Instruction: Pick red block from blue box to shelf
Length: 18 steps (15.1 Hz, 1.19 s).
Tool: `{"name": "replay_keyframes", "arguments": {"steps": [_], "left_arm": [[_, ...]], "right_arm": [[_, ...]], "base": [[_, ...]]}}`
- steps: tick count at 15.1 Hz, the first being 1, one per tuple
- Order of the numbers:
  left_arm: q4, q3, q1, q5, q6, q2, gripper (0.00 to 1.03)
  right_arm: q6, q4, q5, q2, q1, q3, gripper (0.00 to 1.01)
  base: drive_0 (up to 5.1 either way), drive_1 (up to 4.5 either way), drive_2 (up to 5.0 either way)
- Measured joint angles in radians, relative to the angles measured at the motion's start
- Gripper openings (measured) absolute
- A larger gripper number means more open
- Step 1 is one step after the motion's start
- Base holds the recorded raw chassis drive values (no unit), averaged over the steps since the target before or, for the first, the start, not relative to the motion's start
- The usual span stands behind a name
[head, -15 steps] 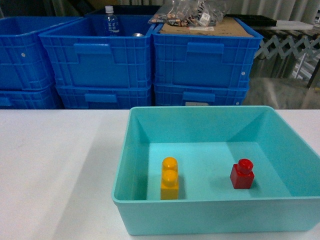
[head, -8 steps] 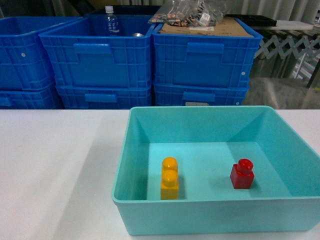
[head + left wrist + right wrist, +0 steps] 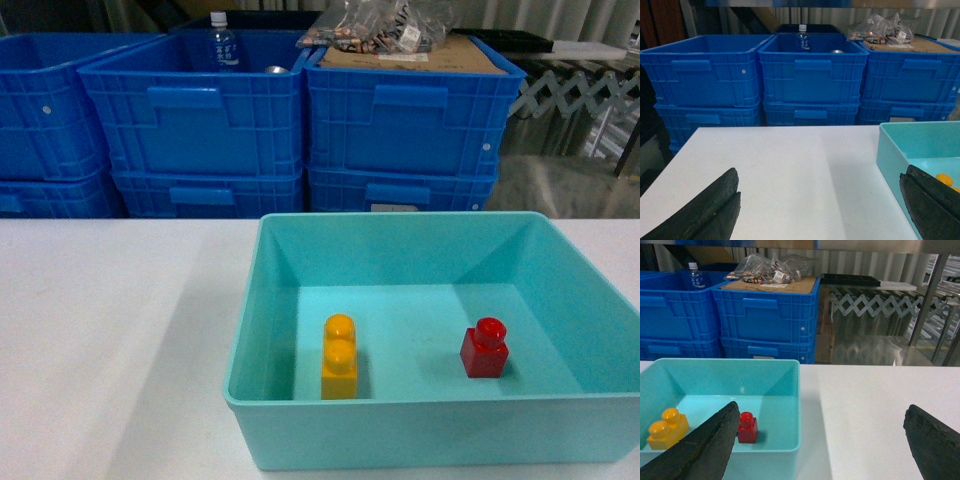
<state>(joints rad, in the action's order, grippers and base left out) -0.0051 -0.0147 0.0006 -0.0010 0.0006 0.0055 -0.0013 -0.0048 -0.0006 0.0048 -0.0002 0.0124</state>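
Note:
The red block (image 3: 484, 352) stands upright on the floor of the blue box (image 3: 400, 217), right of its middle. In the right wrist view the red block (image 3: 747, 427) shows just beside my left finger, inside the blue box (image 3: 799, 405). My right gripper (image 3: 823, 407) is open and empty, hovering over the white table at the box's right wall. My left gripper (image 3: 820, 175) is open and empty over the table, left of the blue box (image 3: 890, 150). Neither gripper appears in the head view. Of the shelf, a shiny metal post (image 3: 931, 300) shows at the right.
A yellow two-stud block (image 3: 339, 358) stands in the box, left of the red one. Stacked dark blue crates (image 3: 200, 130) line the far side of the white table (image 3: 110, 330), holding a bottle (image 3: 222, 42) and bagged parts (image 3: 385, 25).

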Motion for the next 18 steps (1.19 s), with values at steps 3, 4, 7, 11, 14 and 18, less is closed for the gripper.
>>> {"name": "replay_keyframes", "arguments": {"steps": [3,4,7,11,14,18], "left_arm": [[0.000,0.000,0.000,0.000,0.000,0.000,0.98],[0.000,0.000,0.000,0.000,0.000,0.000,0.98],[0.000,0.000,0.000,0.000,0.000,0.000,0.98],[0.000,0.000,0.000,0.000,0.000,0.000,0.98],[0.002,0.000,0.000,0.000,0.000,0.000,0.98],[0.001,0.000,0.000,-0.001,0.000,0.000,0.98]], "right_arm": [[0.000,0.000,0.000,0.000,0.000,0.000,0.98],[0.000,0.000,0.000,0.000,0.000,0.000,0.98],[0.000,0.000,0.000,0.000,0.000,0.000,0.98],[0.000,0.000,0.000,0.000,0.000,0.000,0.98],[-0.044,0.009,0.072,0.283,0.006,0.083,0.98],[-0.020,0.186,0.059,0.715,0.048,0.249,0.98]], "base": [[0.0,0.00,0.0],[0.0,0.00,0.0],[0.0,0.00,0.0],[0.0,0.00,0.0],[0.0,0.00,0.0],[0.0,0.00,0.0]]}}
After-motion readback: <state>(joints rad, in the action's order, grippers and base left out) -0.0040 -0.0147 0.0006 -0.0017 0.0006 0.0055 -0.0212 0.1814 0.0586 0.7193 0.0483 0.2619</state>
